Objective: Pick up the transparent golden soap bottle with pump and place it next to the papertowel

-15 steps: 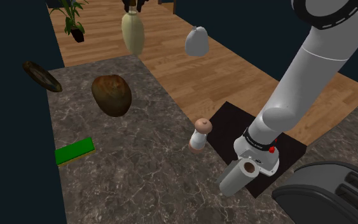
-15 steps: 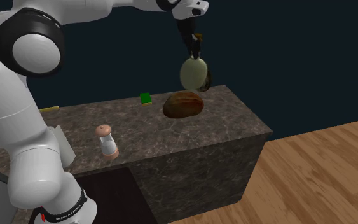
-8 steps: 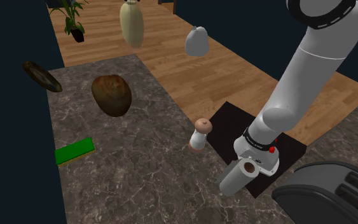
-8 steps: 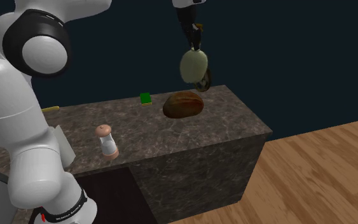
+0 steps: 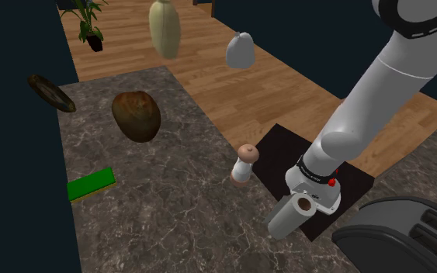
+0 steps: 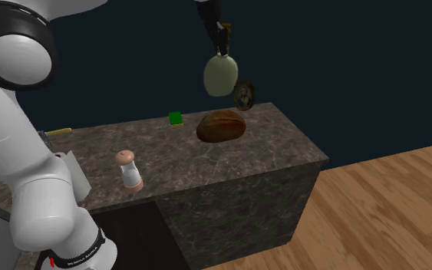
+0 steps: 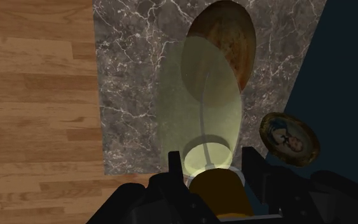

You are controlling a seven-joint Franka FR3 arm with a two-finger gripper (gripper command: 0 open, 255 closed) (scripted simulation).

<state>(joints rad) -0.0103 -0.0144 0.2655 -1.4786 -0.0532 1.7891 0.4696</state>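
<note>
The tabletop [image 5: 170,209] lies well below the hand [image 6: 222,44], and the papertowel roll [image 5: 290,215] is well apart from it. The pale golden soap bottle [image 6: 219,75] hangs beneath the hand, clamped at its neck. This looks like the carry step; next should come a swing over, then lowering beside the roll.

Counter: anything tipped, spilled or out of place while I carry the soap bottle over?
Nothing. The paper towel roll stands upright beside the arm's base, core end showing. The oval gold-framed portrait sits upright at the back edge of the counter, against the dark wall. No spill shows.
</note>
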